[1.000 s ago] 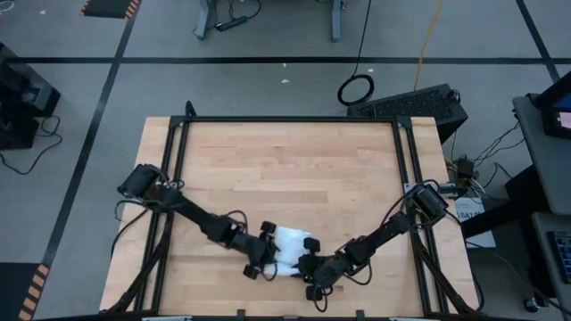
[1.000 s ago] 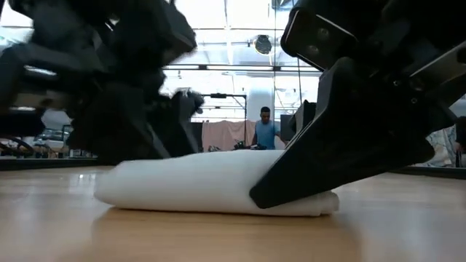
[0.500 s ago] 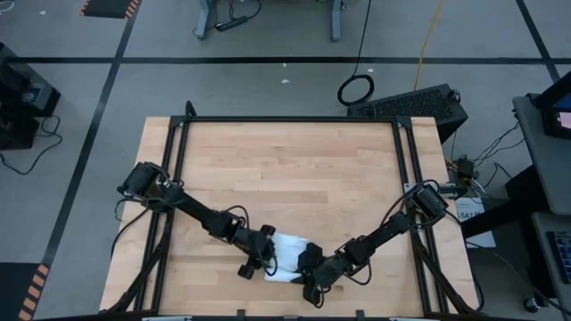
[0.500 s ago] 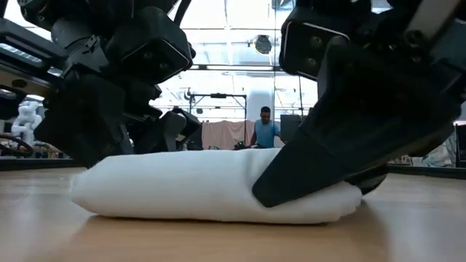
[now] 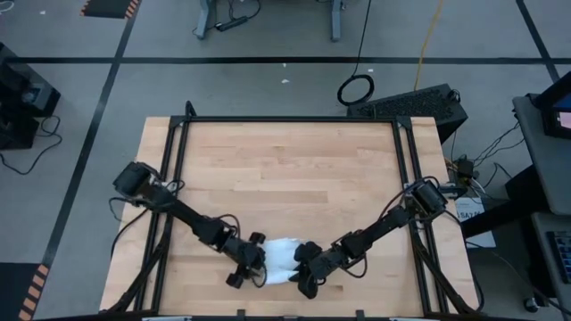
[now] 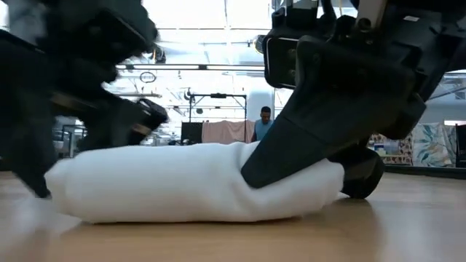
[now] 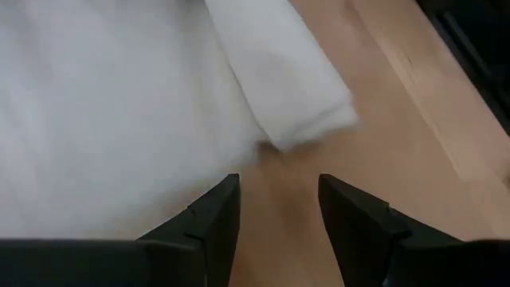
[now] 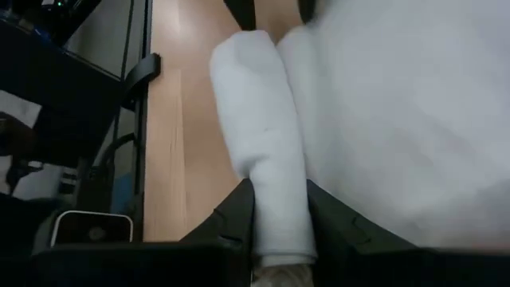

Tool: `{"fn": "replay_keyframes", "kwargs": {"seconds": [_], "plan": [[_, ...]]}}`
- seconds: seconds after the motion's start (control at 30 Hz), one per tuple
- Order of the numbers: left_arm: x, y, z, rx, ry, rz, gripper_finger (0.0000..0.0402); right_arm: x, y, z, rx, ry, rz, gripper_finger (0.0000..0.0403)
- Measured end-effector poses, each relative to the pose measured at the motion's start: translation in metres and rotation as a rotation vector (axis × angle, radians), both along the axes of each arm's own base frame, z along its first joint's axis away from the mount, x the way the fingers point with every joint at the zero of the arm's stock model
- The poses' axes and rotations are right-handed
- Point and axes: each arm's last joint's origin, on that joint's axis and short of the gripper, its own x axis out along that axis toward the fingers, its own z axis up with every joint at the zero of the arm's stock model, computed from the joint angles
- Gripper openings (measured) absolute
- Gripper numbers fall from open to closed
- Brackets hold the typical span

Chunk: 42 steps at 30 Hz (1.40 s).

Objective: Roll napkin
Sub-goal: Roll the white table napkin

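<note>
The white napkin (image 5: pixel 281 257) lies as a thick, partly rolled bundle (image 6: pixel 182 182) on the wooden table (image 5: pixel 285 160), close to its near edge. My left gripper (image 5: pixel 252 266) stands open at the bundle's left end; bare wood shows between its fingers (image 7: pixel 275 183), with cloth (image 7: pixel 119 104) beside one finger. My right gripper (image 5: pixel 302 267) is at the bundle's right end, shut on a rolled part of the napkin (image 8: pixel 263 143). In the low view its dark finger (image 6: pixel 291 145) lies slanting over that end. My left gripper has the outer side of one finger (image 7: pixel 211 219) right beside the napkin's edge; whether it touches the cloth, I cannot tell. My right gripper pinches the napkin's rolled part (image 8: pixel 275 215) between its two fingers, several layers thick. The fingers slant down from the table's right and lie along the roll. The bundle rests on the table.
Black metal rails (image 5: pixel 169 178) run along the table's left and right sides (image 5: pixel 406 169). The table's near edge is close behind both grippers. Bare wood stretches toward the far edge. A person (image 6: pixel 264 127) stands far off in the room beyond the table.
The left gripper has moved toward the table's near edge, and the right one has rolled about its own line. The napkin has come along with it toward the near edge and now stands thicker and rounder than before.
</note>
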Motion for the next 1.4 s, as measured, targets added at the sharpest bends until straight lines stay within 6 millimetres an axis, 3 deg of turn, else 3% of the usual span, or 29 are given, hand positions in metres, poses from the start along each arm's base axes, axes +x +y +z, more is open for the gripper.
{"fn": "replay_keyframes", "kwargs": {"seconds": [0.2,0.37,0.6,0.73,0.9,1.17,1.4], "plan": [[-0.027,-0.017,0.028,0.164,-0.090,0.136,0.0176,0.003,-0.006,0.000,0.041,0.029,0.004,0.0070],[-0.039,-0.047,0.043,0.173,-0.316,0.217,0.0176,0.005,-0.010,0.000,0.043,0.034,0.003,0.0070],[-0.034,-0.080,0.012,0.167,-0.472,0.202,0.0176,0.006,-0.012,0.000,0.038,0.034,0.002,0.0070],[-0.026,-0.087,-0.016,0.282,-0.476,0.224,0.0176,0.006,-0.012,0.000,0.035,0.032,0.004,0.0070],[-0.020,-0.093,-0.037,0.355,-0.466,0.220,0.0176,0.006,-0.012,0.000,0.031,0.030,0.004,0.0070],[-0.017,-0.091,-0.039,0.414,-0.472,0.272,0.0176,0.006,-0.012,0.000,0.030,0.023,0.006,0.0070],[-0.007,-0.079,-0.041,0.343,-0.380,0.248,0.0171,0.006,-0.011,0.000,0.029,0.016,0.027,0.0070]]}}
